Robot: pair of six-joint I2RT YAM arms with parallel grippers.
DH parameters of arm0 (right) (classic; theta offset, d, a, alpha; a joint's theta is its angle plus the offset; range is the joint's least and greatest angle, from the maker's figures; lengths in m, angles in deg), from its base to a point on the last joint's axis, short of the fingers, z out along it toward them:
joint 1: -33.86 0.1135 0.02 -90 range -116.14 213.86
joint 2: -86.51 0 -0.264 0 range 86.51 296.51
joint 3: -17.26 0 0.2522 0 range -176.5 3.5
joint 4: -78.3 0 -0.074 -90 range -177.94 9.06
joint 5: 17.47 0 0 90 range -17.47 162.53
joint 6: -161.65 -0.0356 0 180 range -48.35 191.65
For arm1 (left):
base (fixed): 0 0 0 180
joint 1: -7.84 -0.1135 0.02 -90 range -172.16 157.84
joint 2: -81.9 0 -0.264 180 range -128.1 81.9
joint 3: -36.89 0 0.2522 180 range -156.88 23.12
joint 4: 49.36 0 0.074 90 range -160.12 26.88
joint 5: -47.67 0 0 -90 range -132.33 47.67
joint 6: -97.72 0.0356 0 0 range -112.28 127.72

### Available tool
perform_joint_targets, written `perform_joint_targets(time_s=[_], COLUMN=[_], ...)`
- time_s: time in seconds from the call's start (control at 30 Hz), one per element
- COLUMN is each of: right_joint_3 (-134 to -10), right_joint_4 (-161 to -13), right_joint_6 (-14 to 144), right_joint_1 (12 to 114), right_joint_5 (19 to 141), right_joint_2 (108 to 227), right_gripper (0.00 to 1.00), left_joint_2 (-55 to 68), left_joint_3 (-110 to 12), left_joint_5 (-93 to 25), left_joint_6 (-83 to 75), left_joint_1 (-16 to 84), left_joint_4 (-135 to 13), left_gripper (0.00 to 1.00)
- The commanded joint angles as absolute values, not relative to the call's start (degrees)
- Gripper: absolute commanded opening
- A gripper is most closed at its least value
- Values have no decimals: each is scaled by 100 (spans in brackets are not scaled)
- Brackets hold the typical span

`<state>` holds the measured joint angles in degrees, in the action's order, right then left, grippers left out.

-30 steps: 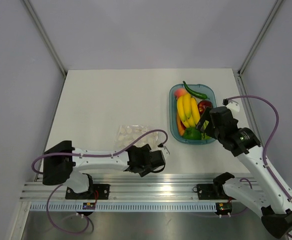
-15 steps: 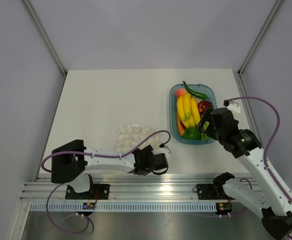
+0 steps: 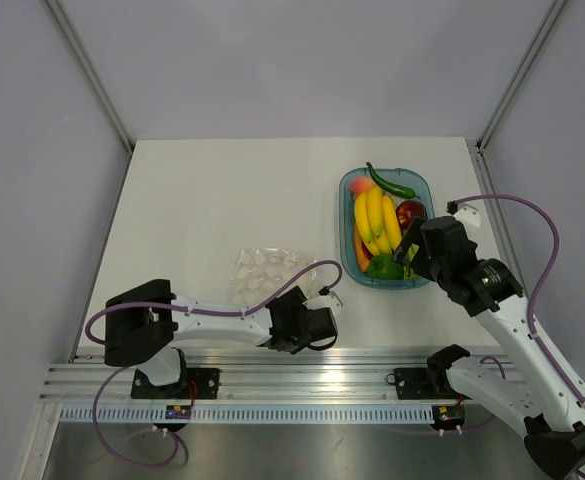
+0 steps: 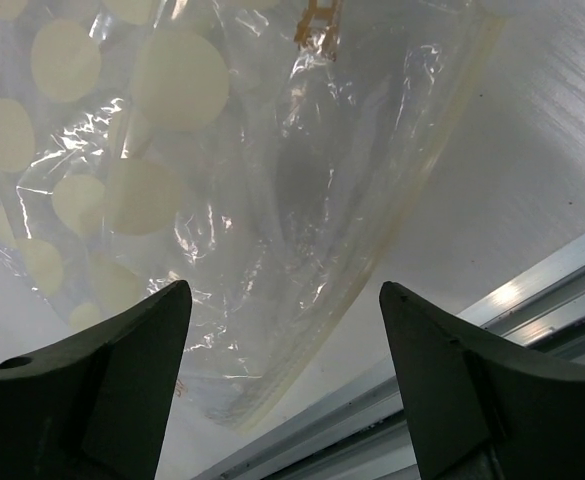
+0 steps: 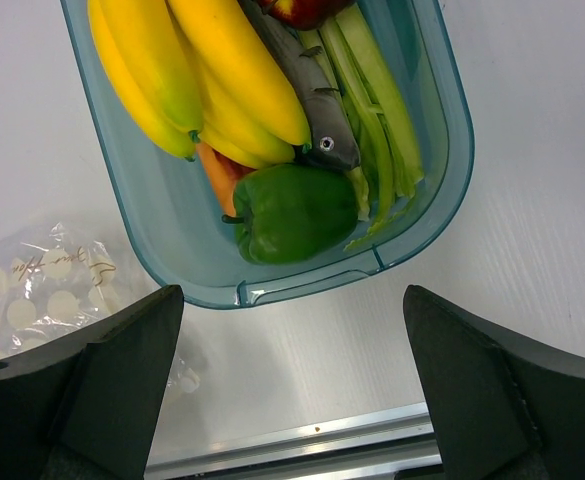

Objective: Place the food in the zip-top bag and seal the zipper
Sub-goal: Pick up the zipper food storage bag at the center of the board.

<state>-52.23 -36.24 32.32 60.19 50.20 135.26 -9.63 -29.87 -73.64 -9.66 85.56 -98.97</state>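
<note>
The left gripper (image 4: pixel 282 300) is held low over the white table (image 3: pixel 202 200) at the near edge, its fingers spread wide and nothing gripped. Just beyond it, the zip-top bag (image 4: pixel 172 150) is laid flat on the table. Its zipper (image 4: pixel 412 215) is seen curving along the bag's edge on the side of the aluminium rail (image 4: pixel 532 290). The right gripper (image 5: pixel 292 290) is poised above the near end of the teal tray (image 5: pixel 442 160), its fingers likewise parted and empty. All the food is found in the tray, well apart from the bag. A green bell pepper (image 5: pixel 292 210) is placed nearest, with an orange carrot piece (image 5: pixel 217 175) and a grey toy fish (image 5: pixel 307 100) touching it. Behind these are the banana bunch (image 5: pixel 222 70), green stalks (image 5: pixel 372 110) and the dark red apple (image 3: pixel 409 212). A green chili (image 3: pixel 390 183) is set farthest.
</note>
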Motion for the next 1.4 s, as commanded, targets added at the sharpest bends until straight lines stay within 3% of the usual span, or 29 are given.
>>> perform_joint_targets(time_s=[0.0, 0.5, 0.63, 0.7, 0.73, 0.87, 0.93, 1.13, 1.37], right_joint_3=[-5231, -5214, -5170, -5126, -5117, -5047, -4994, -4906, -4722], right_joint_4=[-3749, -3670, -3643, -3652, -3644, -3696, -3784, -4003, -4794], right_joint_6=[3157, 3140, 3087, 3069, 3069, 3165, 3245, 3482, 3228], right_joint_1=[6049, 6058, 6049, 6058, 6058, 6058, 6058, 6049, 6329], right_joint_5=[5108, 5152, 5170, 5179, 5179, 5310, 5450, 6214, 7121], right_joint_2=[13502, 13423, 13379, 13353, 13335, 13300, 13326, 13449, 13450], right_gripper=[100, 99, 99, 99, 100, 99, 99, 100, 99], left_joint_2=[-1170, -1443, -1382, -1425, -1452, -1628, -1610, -943, 270], left_joint_3=[-3066, -3374, -3392, -3427, -3435, -3681, -3769, -3814, -4032], left_joint_5=[-7371, -8144, -8197, -8250, -8259, -8574, -8636, -8032, -5889], left_joint_6=[-1047, -1100, -1065, -1039, -1012, -1038, -1047, -1144, -1328], left_joint_1=[8598, 8536, 8536, 8536, 8536, 8536, 8501, 8071, 7025], left_joint_4=[-9739, -9696, -9652, -9643, -9652, -9915, -9968, -9855, -9652], left_gripper=[78, 62, 53, 41, 41, 18, 0, 0, 0])
